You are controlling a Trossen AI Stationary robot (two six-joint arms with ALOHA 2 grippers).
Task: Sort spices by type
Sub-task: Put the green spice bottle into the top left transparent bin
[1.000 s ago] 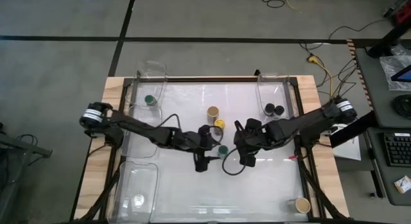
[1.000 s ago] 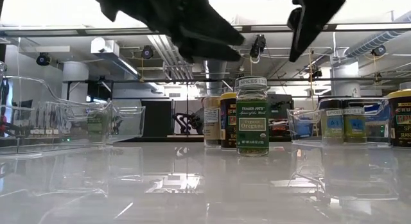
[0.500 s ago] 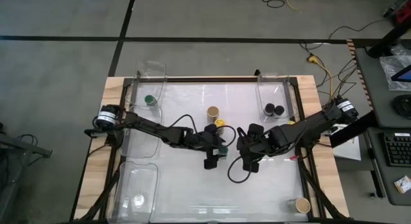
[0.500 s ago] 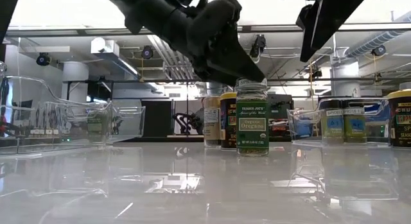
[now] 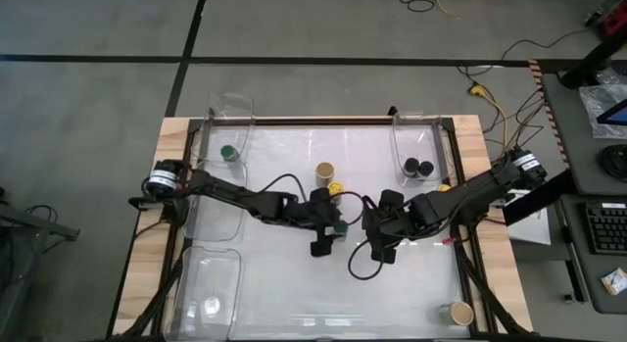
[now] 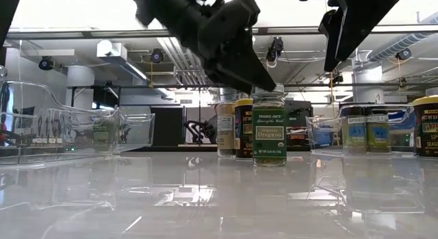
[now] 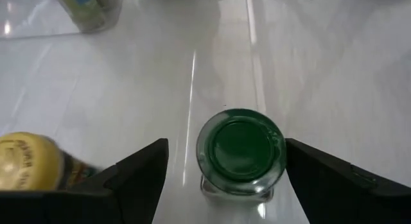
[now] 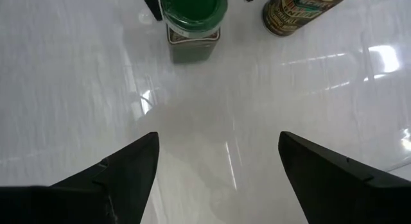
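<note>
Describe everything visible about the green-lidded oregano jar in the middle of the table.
The oregano jar is a small clear glass jar with a round green lid and a green label reading Organic Oregano, filled with dark green contents. It stands upright on the glossy white table, near the centre, apart from the yellow-lidded jar beside it. The left pincer hovers open directly over it, fingers on either side of the lid and not touching it.
</note>
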